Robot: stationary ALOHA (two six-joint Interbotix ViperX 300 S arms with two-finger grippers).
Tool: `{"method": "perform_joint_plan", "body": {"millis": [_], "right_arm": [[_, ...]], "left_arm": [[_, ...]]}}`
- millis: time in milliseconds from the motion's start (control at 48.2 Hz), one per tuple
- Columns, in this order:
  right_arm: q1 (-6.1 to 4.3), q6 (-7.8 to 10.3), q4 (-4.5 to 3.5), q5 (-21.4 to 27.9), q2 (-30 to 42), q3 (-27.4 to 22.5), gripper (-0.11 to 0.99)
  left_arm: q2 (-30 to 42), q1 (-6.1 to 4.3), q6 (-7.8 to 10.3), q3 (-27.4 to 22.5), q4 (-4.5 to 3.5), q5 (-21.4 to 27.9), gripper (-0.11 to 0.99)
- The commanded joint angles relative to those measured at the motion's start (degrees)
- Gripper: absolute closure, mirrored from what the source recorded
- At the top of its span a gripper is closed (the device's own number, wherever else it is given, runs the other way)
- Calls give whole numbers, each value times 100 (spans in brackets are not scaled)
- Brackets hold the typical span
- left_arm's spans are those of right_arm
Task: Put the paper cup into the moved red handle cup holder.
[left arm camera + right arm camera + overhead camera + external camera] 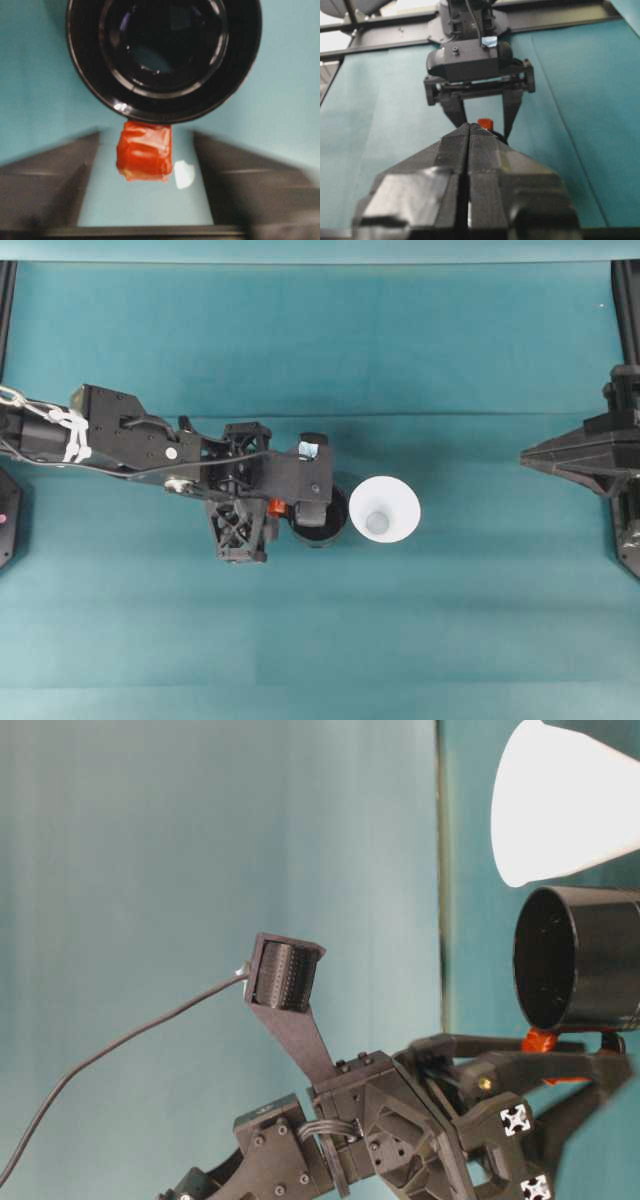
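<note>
The white paper cup (384, 508) stands upright on the teal table, wide rim up, just right of the red handle cup holder (322, 523). Both also appear in the table-level view, the paper cup (570, 810) beside the glossy black cup holder (585, 960). The holder's orange-red handle tab (145, 150) lies between the fingers of my left gripper (146, 135), which is open with a gap on each side of the tab. Seen from overhead, the left gripper (283, 510) reaches in from the left. My right gripper (469, 150) is shut on nothing, far right (527, 457).
The left arm (150, 445) stretches across the left half of the table. Black frame posts (625, 300) stand at the table's back corners. A teal cloth (320, 640) covers the whole surface.
</note>
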Motion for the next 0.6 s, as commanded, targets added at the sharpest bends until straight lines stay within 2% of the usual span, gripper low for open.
{"method": "perform_joint_plan", "body": {"millis": [0,41,145,290,456,581], "right_arm": [[-9,53,18,-26,44,-88,99],[-9,53,18,-26,44,-88,99],[-9,53,18,-26,44,-88,99],[-9,53,9,-26,44,-88,99],[-9,53,18,0,44,-88,99],[-44,70,18,158,44,-105,99]], "left_arm": [[-26,-9,9,-62,18,-35,-1],[-26,-9,9,-62,18,-35,-6],[-35,-9,9,-62,18,-35,-1],[-158,-18,9,-70,18,53,-1],[-905,-62,18,-53,18,466,-1],[-1521,-132,70,44,18,562,-1]]}}
